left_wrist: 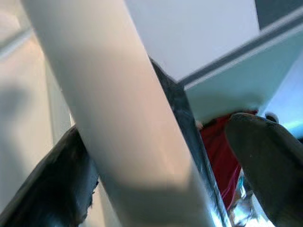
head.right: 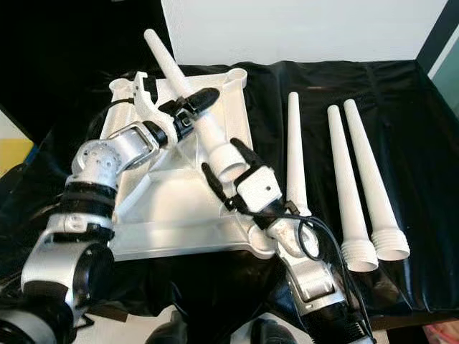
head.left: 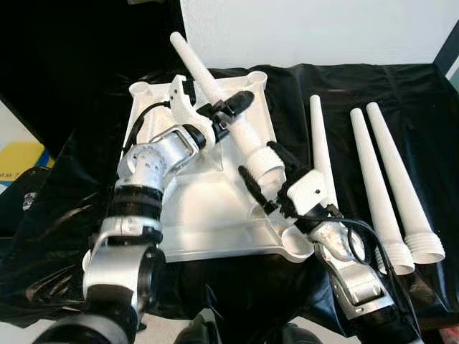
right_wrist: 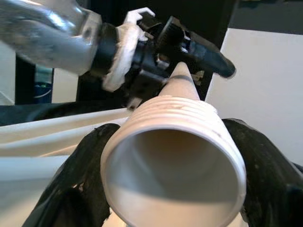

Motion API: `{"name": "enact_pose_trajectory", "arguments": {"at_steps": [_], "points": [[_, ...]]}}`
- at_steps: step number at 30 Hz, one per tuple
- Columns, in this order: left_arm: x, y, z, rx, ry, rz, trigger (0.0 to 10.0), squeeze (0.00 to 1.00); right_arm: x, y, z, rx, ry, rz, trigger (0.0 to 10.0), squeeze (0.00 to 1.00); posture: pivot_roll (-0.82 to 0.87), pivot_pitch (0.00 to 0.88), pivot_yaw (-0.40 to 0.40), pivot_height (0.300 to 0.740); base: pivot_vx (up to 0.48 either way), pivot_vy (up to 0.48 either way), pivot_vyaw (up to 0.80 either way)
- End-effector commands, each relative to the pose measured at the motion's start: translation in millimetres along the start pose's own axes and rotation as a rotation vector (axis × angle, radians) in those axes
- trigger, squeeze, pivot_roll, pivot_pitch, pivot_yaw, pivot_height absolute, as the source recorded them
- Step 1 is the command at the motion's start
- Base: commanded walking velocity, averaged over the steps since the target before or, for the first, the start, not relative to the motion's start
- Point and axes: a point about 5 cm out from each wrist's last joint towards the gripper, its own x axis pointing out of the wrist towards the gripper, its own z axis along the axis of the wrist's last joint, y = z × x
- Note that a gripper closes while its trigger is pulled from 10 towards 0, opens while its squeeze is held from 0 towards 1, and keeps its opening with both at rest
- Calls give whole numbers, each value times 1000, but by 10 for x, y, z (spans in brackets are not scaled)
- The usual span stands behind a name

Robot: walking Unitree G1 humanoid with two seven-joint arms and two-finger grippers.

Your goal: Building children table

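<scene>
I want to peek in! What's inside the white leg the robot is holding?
The leg looks hollow and empty near its threaded opening. Deeper in, the narrow end is too dark to tell. Only the right gripper grips its outside.

Plain white square plastic tabletop (head.left: 208,215), lying on glossy black plastic sheeting (head.left: 344,93). Four plain white tapered plastic table legs: one held over the tabletop (head.left: 222,107), three on the sheeting (head.left: 391,186). Silver arms; black fingers on left gripper (head.left: 228,113) and right gripper (head.left: 267,175); white wall (head.left: 323,32) behind.
</scene>
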Motion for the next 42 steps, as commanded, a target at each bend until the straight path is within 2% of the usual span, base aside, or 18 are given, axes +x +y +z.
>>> {"name": "enact_pose_trajectory", "arguments": {"at_steps": [1, 5, 11, 12, 13, 14, 18, 26, 27, 28, 29, 30, 31, 38, 40, 41, 42], "points": [[-15, -80, 48, -23, -34, -218, 10000, 0, -2, 41, 33, 9, -11, 26, 10000, 0, -118, 175, 57, 740, 0, 0, 0], [-13, 3, 349, -50, -129, -144, 10000, 0, -56, 58, 61, 2, -5, 57, 10000, 0, -142, 183, 61, 740, 0, 0, 0], [-12, 28, 400, -80, -148, -118, 10000, 0, -76, 55, 64, 1, 1, 63, 10000, 0, -146, 182, 63, 740, 0, 0, 0], [-9, 34, 391, -87, -146, -118, 4941, 0, -82, 52, 64, 1, 3, 65, 10000, 0, -148, 181, 64, 740, 0, 0, 0], [-9, 34, 391, -87, -146, -118, 4941, 0, -82, 52, 64, 1, 3, 65, 10000, 0, -148, 181, 64, 740, 0, 0, 0], [5, 36, 361, -98, -138, -128, 0, 0, -86, 48, 63, 2, 6, 68, 10000, 0, -149, 176, 68, 740, 0, 0, 0], [35, 68, 277, -126, -107, -128, 0, 0, -85, 53, 59, 4, 9, 74, 10000, 0, -143, 166, 68, 740, 0, 0, 0], [25, 91, 300, -155, -116, -125, 0, 0, -53, 48, 22, 29, 32, 56, 10000, 0, -131, 155, 61, 740, 0, 0, 0], [22, 83, 327, -157, -121, -124, 0, 0, -50, 36, 8, 51, 43, 44, 10000, 1000, -127, 152, 57, 740, 0, 0, 0], [22, 83, 327, -157, -121, -124, 0, 0, -50, 36, 8, 51, 43, 44, 10000, 1000, -127, 152, 57, 740, 0, 0, 0], [19, 76, 359, -158, -130, -116, 2353, 0, -46, 17, -2, 72, 52, 30, 10000, 1000, -127, 152, 57, 740, 0, 0, 0], [19, 76, 359, -158, -130, -116, 2353, 0, -46, 17, -2, 72, 52, 30, 10000, 1000, -127, 152, 57, 740, 0, 0, 0], [13, 72, 396, -162, -142, -105, 10000, 0, -46, -11, -12, 97, 59, 11, 10000, 1000, -122, 144, 53, 740, 0, 0, 0], [-50, 32, 638, -137, -219, -86, 10000, 0, -93, -175, -55, 156, 87, -83, 10000, 1000, -113, 118, 46, 740, 0, 0, 0], [-90, 22, 762, -68, -262, -60, 10000, 0, -132, -236, -80, 179, 105, -112, 10000, 1000, -107, 109, 45, 740, 0, 0, 0], [-90, 22, 762, -68, -262, -60, 10000, 0, -132, -236, -80, 179, 105, -112, 10000, 1000, -107, 109, 45, 740, 0, 0, 0], [-109, -7, 830, -21, -288, -64, 10000, 0, -149, -260, -101, 211, 124, -116, 10000, 1000, -97, 103, 42, 740, 0, 0, 0]]}}
